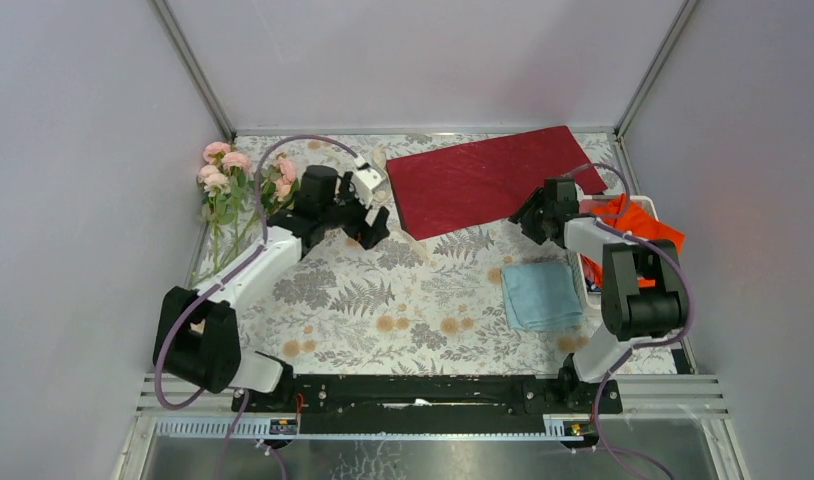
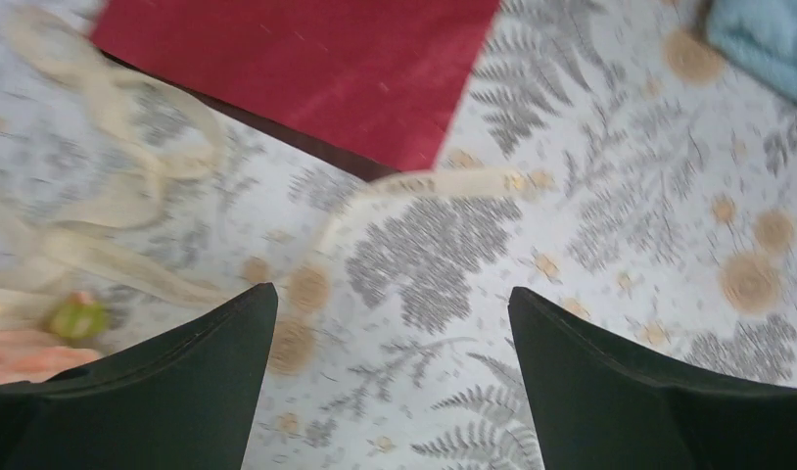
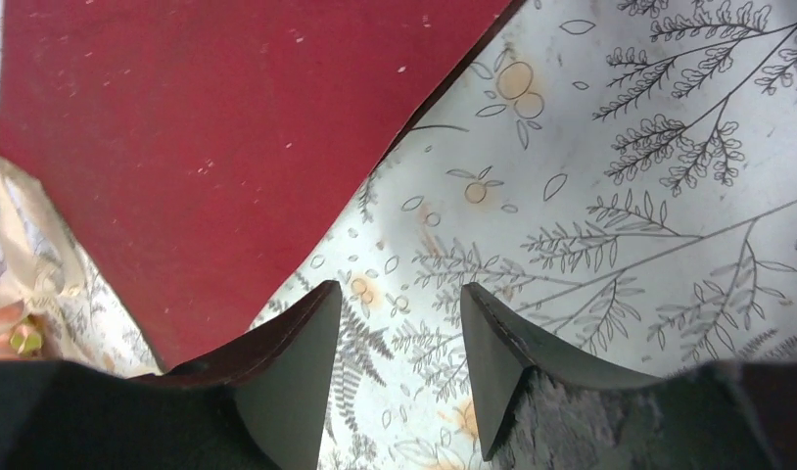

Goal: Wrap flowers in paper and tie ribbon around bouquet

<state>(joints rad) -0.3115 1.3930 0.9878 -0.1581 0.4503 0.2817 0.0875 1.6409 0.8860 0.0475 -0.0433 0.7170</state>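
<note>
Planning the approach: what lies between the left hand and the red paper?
The cream ribbon lies on the tablecloth there, shown in the left wrist view.

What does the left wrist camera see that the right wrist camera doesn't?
Only left wrist: a soft light blue cloth and the left gripper, wide open. Only right wrist: the right gripper, jaws closer together. Both: the dark crimson wrapping paper sheet, the fern-printed tablecloth and cream flat ribbon, just a scrap on the right.
</note>
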